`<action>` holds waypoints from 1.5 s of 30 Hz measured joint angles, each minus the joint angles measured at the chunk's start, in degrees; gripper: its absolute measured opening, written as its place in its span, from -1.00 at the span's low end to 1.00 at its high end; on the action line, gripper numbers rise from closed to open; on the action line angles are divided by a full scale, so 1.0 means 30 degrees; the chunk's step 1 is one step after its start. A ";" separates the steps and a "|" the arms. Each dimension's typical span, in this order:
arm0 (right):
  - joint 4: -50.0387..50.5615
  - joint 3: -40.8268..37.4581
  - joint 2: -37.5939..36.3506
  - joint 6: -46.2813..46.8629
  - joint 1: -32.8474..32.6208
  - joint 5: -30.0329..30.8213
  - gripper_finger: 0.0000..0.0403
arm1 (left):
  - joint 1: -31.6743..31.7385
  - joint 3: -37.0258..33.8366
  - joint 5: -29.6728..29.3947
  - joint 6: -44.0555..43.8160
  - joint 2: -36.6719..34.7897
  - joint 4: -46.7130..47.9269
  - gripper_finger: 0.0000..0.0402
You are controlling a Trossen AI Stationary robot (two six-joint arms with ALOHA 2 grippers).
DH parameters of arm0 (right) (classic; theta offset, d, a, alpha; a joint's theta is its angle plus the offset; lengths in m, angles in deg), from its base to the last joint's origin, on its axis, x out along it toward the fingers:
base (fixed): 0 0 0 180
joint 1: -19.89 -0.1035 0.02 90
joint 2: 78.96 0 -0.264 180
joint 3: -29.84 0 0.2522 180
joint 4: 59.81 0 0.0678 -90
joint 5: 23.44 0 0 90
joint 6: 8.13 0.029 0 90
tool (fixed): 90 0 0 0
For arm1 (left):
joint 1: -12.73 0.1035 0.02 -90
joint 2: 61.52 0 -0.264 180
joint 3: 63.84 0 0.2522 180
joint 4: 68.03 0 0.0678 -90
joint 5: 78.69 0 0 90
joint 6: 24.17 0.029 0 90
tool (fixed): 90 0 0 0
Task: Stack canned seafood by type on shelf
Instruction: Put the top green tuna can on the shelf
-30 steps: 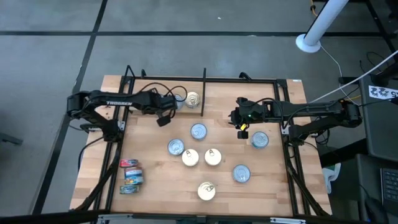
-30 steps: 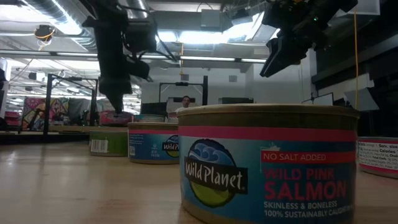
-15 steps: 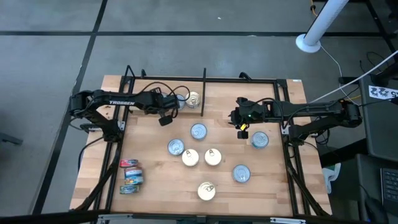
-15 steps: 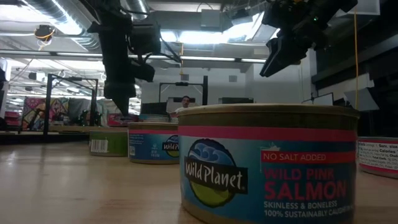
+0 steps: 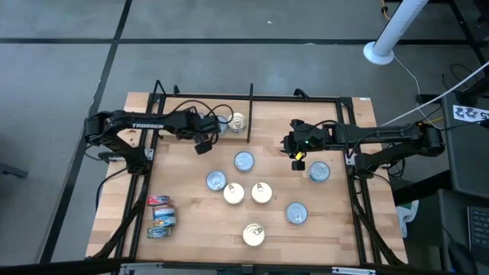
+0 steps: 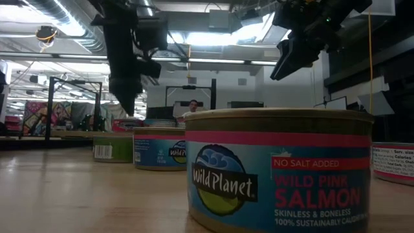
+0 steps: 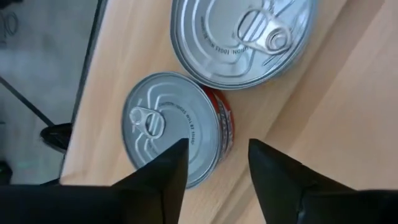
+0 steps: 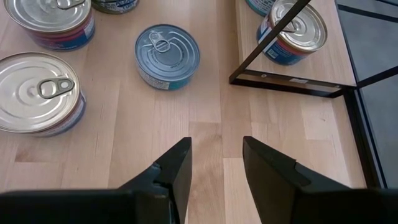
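- Where the left gripper (image 5: 215, 124) hovers, fingers spread, a red-sided tin (image 7: 177, 127) and larger tin (image 7: 239, 37) sit beside the divider bar (image 5: 250, 111).
- Right gripper (image 5: 294, 150): fingers spread above bare table top.

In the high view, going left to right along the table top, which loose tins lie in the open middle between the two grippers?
Silver-blue tin → pale tin → silver-blue tin → pale tin at the near edge → pale tin → silver-blue tin.

Overhead, table-level, two wrist close-ups

The nearest tin (image 6: 278, 169) reads "Wild Planet", "NO SALT ADDED", "WILD PINK SALMON".
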 joint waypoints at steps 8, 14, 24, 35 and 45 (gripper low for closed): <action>0.0073 0.0000 0.0000 0.0000 -0.0004 0.0000 -0.29 | -0.1467 0.2599 0.1919 -0.1951 -0.0025 0.3218 -0.16; 0.0094 0.0000 0.0000 0.0000 0.0000 0.0015 -0.29 | -0.3382 0.3725 0.5716 -0.3238 -0.0025 0.2829 -0.19; 0.0094 0.0000 0.0000 0.0005 -0.0002 0.0020 -0.29 | -0.8092 0.3742 0.8881 -0.6479 0.0249 0.1166 -0.31; 0.0079 0.0000 0.0000 0.0169 -0.0007 0.0007 -0.29 | -1.1597 0.1663 0.8311 -0.6344 0.0288 -0.2369 -0.31; 0.0086 0.0000 0.0000 0.0226 -0.0007 0.0001 -0.29 | -1.2037 0.0101 0.6594 -0.6293 0.0288 -0.2501 -0.31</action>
